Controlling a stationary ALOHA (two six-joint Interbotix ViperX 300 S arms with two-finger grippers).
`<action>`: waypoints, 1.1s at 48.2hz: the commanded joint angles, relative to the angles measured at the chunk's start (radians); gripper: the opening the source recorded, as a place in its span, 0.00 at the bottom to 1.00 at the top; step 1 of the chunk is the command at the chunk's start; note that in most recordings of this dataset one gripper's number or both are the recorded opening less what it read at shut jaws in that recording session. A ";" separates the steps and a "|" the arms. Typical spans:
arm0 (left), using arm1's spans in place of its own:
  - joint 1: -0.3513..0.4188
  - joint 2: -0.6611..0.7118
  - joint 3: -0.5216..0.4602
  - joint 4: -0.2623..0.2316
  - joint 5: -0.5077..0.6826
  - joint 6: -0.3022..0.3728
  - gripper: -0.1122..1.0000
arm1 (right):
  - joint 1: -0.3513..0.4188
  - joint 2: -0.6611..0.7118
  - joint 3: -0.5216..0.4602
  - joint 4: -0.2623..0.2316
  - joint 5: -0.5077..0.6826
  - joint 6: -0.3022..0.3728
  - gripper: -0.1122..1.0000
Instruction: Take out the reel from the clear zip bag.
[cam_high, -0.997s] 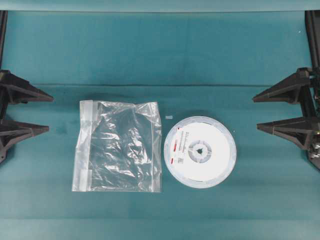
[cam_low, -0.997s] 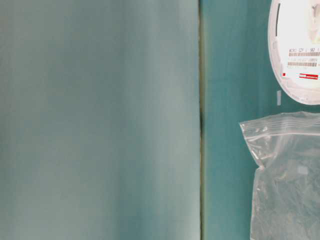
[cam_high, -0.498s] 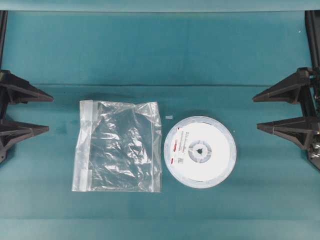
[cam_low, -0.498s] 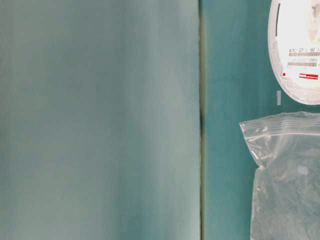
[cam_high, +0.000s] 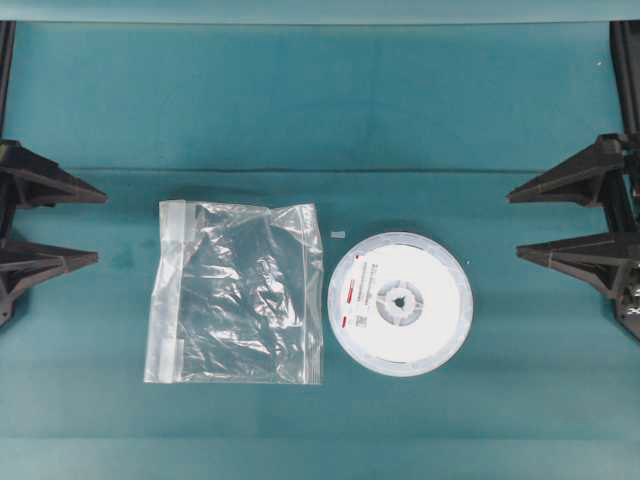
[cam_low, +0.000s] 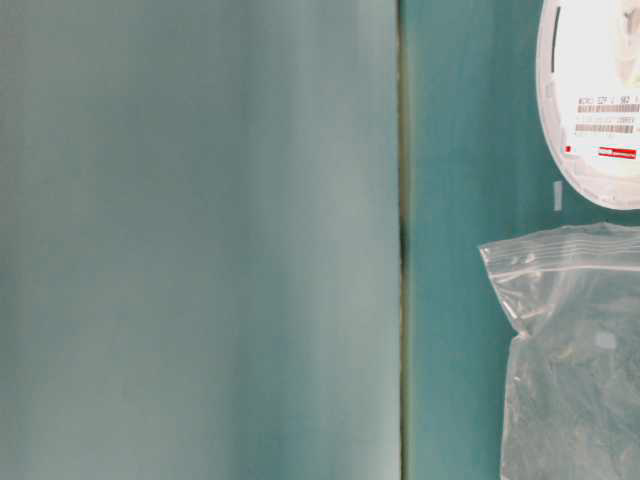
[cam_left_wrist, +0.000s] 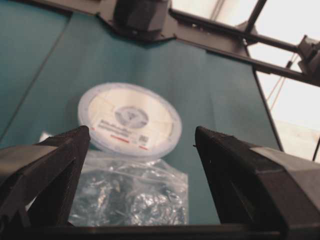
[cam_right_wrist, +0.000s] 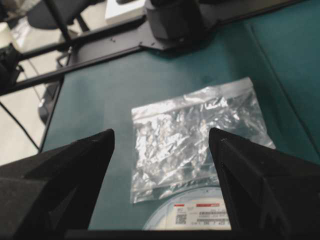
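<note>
The reel (cam_high: 400, 303) lies flat on the teal table, outside the clear zip bag (cam_high: 235, 292) and just right of it, label up. The bag lies flat and crinkled with nothing in it, its whitish zip strip along its left edge. My left gripper (cam_high: 100, 228) stands open at the table's left edge, well clear of the bag. My right gripper (cam_high: 512, 226) stands open at the right edge, a short way from the reel. The left wrist view shows the bag (cam_left_wrist: 130, 195) and the reel (cam_left_wrist: 129, 119) beyond it. The right wrist view shows the reel (cam_right_wrist: 200, 215) before the bag (cam_right_wrist: 195, 130).
A tiny white scrap (cam_high: 337, 235) lies on the cloth just above the gap between bag and reel. A seam (cam_high: 320, 170) crosses the teal cloth behind both objects. The table-level view catches only the reel's edge (cam_low: 595, 100) and a bag corner (cam_low: 570, 350).
</note>
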 joint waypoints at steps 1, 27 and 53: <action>-0.002 0.005 -0.026 0.003 -0.005 -0.002 0.93 | 0.000 0.003 -0.012 -0.002 -0.005 -0.008 0.92; -0.002 0.005 -0.026 0.003 -0.005 -0.003 0.93 | -0.002 -0.005 -0.015 -0.002 -0.018 -0.008 0.92; -0.002 0.005 -0.026 0.003 -0.006 0.000 0.93 | -0.002 -0.009 -0.012 -0.002 -0.018 -0.008 0.92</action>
